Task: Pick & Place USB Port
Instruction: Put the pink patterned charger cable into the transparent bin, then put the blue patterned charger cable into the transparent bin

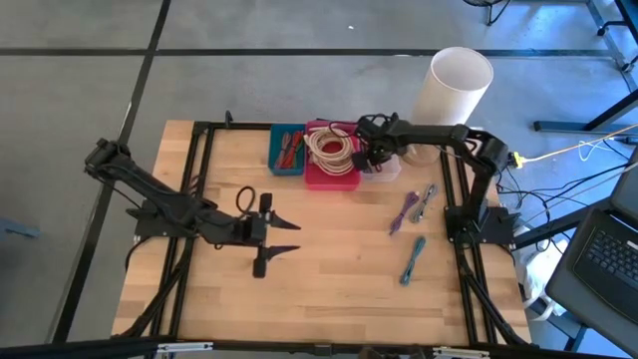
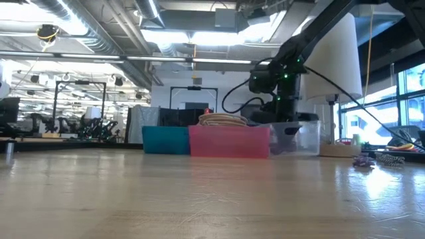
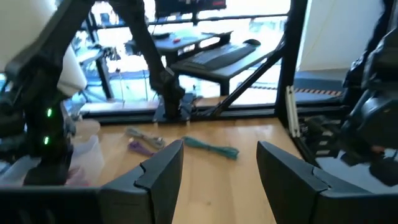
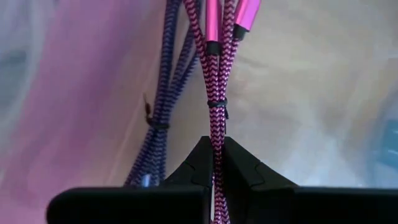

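Right gripper (image 4: 217,163) pinches pink cable (image 4: 214,93) over clear bin (image 1: 387,167).

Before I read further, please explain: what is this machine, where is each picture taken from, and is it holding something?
It is a robot with two dark arms at a wooden table. One picture looks straight down, one looks level across the table, and one comes from each wrist. The right gripper, over the clear bin, is shut on a pink braided cable. The left gripper waits open above bare wood. A blue bin and a pink bin with coiled cable stand at the far edge. A purple cable and a teal cable lie loose.
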Tool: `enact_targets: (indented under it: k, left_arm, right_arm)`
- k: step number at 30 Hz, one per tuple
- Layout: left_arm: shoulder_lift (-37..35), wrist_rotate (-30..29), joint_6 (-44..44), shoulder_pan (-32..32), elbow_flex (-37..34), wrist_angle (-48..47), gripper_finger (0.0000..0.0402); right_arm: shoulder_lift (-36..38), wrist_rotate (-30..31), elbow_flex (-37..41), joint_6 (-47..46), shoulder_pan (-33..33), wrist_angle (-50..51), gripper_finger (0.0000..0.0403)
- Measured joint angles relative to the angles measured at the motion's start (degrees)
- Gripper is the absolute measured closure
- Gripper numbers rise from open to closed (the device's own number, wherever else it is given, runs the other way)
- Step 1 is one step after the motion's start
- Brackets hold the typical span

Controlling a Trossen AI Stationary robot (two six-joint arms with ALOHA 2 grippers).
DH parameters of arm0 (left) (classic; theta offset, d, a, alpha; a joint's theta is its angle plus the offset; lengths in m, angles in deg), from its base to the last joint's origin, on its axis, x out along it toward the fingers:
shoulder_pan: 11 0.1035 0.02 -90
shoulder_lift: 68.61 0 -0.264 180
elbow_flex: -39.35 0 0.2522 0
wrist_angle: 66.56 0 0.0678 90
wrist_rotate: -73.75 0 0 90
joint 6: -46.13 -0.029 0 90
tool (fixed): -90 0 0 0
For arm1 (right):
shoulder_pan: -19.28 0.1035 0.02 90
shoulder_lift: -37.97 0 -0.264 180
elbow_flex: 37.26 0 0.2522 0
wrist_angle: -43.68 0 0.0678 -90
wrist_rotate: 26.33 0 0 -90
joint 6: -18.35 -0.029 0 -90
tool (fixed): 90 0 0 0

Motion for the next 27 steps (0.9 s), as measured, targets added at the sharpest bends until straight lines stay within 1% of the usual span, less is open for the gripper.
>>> enact_targets:
  k: [4,5,12,14,17,19,21,27]
  left_arm:
    - [-0.9,0.0,-1.1,-0.9,0.0,0.6,0.0203]
    - [-1.0,0.0,-1.1,-0.9,0.0,0.6,0.0204]
    - [-1.1,-0.1,-1.1,-1.3,0.0,0.5,0.0204]
    - [-1.1,-0.1,-1.1,-1.3,0.0,0.5,0.0203]
    - [-1.1,-0.1,-1.1,-1.2,0.0,0.5,0.0203]
    - [-1.1,-0.1,-1.1,-1.2,0.0,0.5,0.0203]
    - [-1.1,-0.2,-1.1,-1.2,0.0,0.5,0.0203]
    - [-1.1,-0.3,-1.2,-1.1,0.0,0.5,0.0203]
  right_arm:
    - [-0.1,-0.3,0.0,0.0,0.0,-1.3,0.0388]
    - [0.1,-0.3,0.0,0.0,0.0,-1.6,0.0382]
    - [0.5,0.1,0.0,0.6,0.0,-2.0,0.0287]
    - [0.5,0.1,-0.1,0.6,0.0,-2.1,0.0266]
    - [0.5,0.6,-0.1,0.6,0.1,-2.1,0.0245]
    - [0.9,2.4,-0.1,0.7,0.5,-2.0,0.0238]
    - [1.6,5.6,-0.1,1.5,1.6,-2.3,0.0235]
    - [5.6,12.4,-0.1,3.5,5.4,-2.9,0.0241]
